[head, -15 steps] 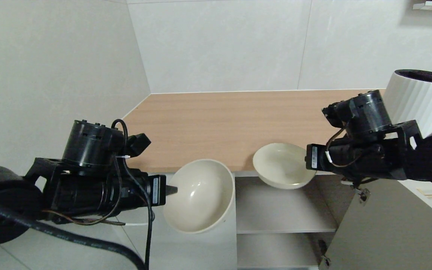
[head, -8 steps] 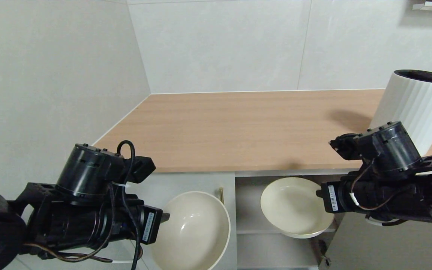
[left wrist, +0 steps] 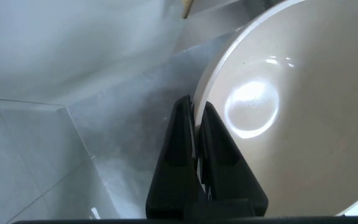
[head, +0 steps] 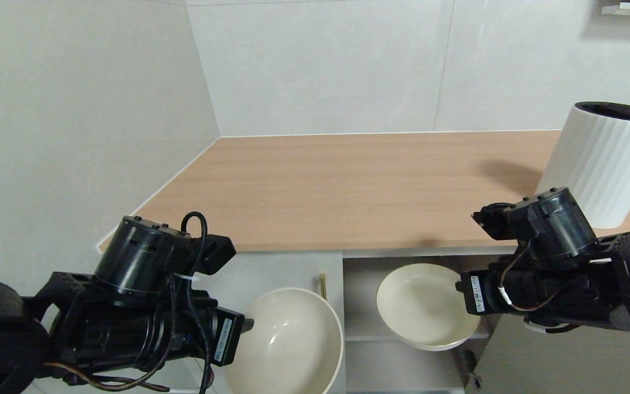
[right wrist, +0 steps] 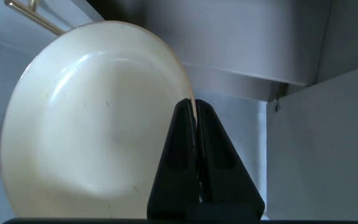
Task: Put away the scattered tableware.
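1. Pale cabinet fronts (head: pixel 271 268) run under a wooden counter (head: pixel 348 186), with grey tiled walls behind.
2. Nearest, the left gripper (head: pixel 247 324) is clamped on the rim of a cream bowl (head: pixel 287 345). This bowl is deep, glossy and plain, tipped with its hollow facing up and forward. It hangs in front of the closed door, just beside a brass handle (head: pixel 322 284). In the left wrist view the two fingers (left wrist: pixel 182 124) pinch the rim of the bowl (left wrist: pixel 291 106) edge-on.
3. The right gripper (head: pixel 459 284) is closed on the rim of a shallower cream bowl (head: pixel 424 303), held in front of the open cabinet's shelf (head: pixel 361 335), below the counter edge.
4. A second ago both bowls were up at counter-edge height; both arms have since come down, and the left one has sunk a little further in the last half second.
5. Small white stickers sit on each wrist; their print is too small to read.
6. Farther off, a white ribbed container (head: pixel 602 161) stands on the counter's right end.
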You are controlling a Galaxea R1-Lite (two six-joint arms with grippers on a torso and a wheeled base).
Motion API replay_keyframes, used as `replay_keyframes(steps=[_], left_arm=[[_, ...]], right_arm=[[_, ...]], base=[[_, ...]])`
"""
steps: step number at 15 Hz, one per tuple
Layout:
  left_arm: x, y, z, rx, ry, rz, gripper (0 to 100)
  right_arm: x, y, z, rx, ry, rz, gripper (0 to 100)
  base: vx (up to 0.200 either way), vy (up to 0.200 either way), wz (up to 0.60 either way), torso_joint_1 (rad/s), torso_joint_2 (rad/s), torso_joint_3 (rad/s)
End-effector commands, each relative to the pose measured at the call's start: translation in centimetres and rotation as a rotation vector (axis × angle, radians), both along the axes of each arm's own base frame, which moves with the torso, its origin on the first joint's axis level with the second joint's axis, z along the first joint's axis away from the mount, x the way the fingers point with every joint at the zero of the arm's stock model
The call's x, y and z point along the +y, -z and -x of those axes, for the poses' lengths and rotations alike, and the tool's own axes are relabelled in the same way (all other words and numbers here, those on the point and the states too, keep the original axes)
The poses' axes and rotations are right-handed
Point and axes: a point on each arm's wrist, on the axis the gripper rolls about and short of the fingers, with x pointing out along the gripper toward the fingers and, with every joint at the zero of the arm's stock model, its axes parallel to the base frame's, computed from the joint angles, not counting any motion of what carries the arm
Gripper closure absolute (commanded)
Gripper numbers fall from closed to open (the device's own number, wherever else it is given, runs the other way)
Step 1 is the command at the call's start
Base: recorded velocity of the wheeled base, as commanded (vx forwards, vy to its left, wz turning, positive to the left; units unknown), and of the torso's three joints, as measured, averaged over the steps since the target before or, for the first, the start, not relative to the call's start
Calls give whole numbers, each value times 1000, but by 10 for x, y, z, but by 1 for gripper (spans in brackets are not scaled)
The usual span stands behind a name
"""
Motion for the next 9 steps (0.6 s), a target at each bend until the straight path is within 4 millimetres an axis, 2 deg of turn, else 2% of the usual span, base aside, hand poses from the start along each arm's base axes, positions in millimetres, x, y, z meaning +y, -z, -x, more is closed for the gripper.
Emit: replay_keyframes(steps=[1, 9], left_arm=[[-1, 1, 0, 4, 0, -2, 100], [0, 0, 0, 3, 0, -1, 100]], right_arm=[[1, 3, -1, 9, -2, 5, 100], [5, 10, -1, 31, -11, 21, 100]], base=[[0, 0, 0, -76, 178, 115], [0, 0, 0, -160, 432, 264]])
